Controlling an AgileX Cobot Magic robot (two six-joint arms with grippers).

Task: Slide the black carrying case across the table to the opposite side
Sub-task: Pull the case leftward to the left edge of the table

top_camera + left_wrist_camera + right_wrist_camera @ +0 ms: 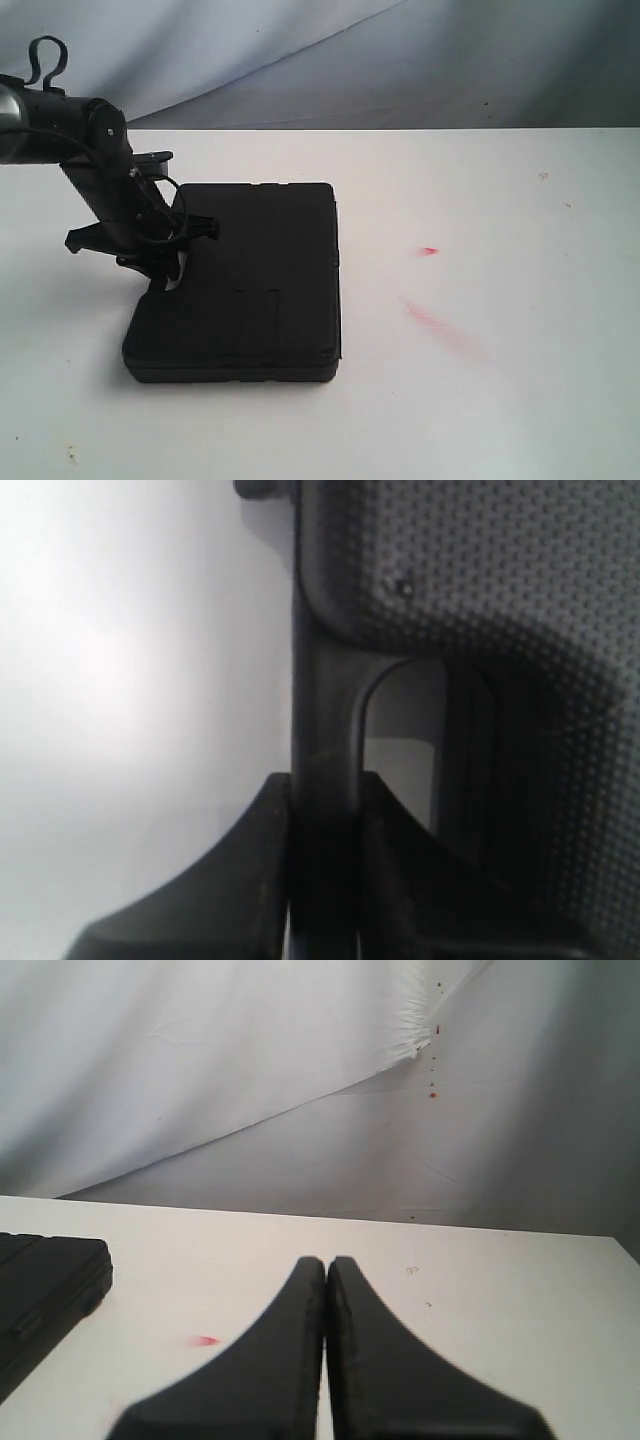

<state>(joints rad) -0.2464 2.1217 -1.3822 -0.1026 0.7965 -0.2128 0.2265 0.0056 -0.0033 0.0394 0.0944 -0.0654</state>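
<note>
Black case [250,290], handle [324,705] partly hidden by left pincer [325,788]

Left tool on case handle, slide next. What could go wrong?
1. The left tool pinches only the thin handle at one edge of the black case; pushed from there, the case may swivel instead of sliding straight.
2. A red smear lies on the table right of the case in the exterior view; the case could drag through it.
3. The right tool is shut and apart from the case, so nothing steadies its far edge.
</note>
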